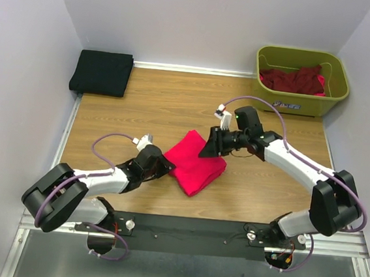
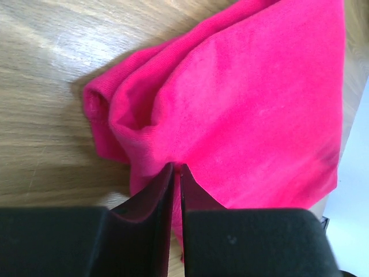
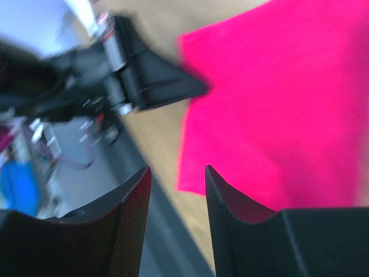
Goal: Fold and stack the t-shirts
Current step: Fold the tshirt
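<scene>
Left end effector (image 1: 167, 165) is pinched shut on the left edge of the folded pink t-shirt (image 1: 195, 166). It sits mid counter (image 1: 142, 102), toward the near edge, turned diagonal. Right end effector (image 1: 208, 148) hangs over its far-right edge, jaws apart, gripping nothing, so only the left has contact.

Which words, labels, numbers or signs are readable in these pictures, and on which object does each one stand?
Nothing here can be read.
Sticker on the front wall of the green tub: print too small to read.
No writing is visible on the pink shirt, the black shirt or the table.
</scene>
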### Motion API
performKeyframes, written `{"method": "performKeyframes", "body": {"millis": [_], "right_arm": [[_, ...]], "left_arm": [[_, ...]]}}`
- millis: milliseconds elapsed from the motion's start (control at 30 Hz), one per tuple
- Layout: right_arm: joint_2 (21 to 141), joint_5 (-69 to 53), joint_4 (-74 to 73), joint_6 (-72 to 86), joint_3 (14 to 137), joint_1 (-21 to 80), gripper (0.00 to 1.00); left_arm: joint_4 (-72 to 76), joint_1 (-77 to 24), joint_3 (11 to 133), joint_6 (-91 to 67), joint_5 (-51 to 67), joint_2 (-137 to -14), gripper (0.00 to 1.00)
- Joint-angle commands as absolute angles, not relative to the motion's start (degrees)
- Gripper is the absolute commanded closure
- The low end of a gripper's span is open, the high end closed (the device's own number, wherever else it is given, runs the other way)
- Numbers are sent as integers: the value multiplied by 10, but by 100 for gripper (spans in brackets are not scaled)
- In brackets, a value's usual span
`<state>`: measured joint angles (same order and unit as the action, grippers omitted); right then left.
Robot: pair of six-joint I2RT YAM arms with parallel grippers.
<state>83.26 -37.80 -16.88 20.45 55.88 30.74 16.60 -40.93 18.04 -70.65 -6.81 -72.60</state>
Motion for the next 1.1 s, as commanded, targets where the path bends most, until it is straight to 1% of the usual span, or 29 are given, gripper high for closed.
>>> {"method": "performKeyframes", "body": {"millis": [0,100,233,533,667,767,933,1067], "right_arm": [[851,-511,-120,217,541,341,51],[873,-544,-106,219,539,372,51],[910,-548,-95,215,535,410,51],[1020,-560,-39,186,467,421,52],[1036,-530,-37,164,430,420,52],[1020,-512,-39,172,418,413,52],[921,-505,-46,196,430,381,52],[853,-505,-47,225,447,342,52]], "left_arm": [[146,-407,203,-694,-74,-695,84],[135,-407,211,-681,-100,-651,84],[132,-403,207,-672,-121,-650,85],[207,-374,166,-700,-81,-757,87],[212,-361,159,-702,-69,-781,88],[208,-358,152,-705,-69,-773,88],[160,-356,163,-686,-84,-730,88],[120,-356,207,-651,-92,-667,81]]}}
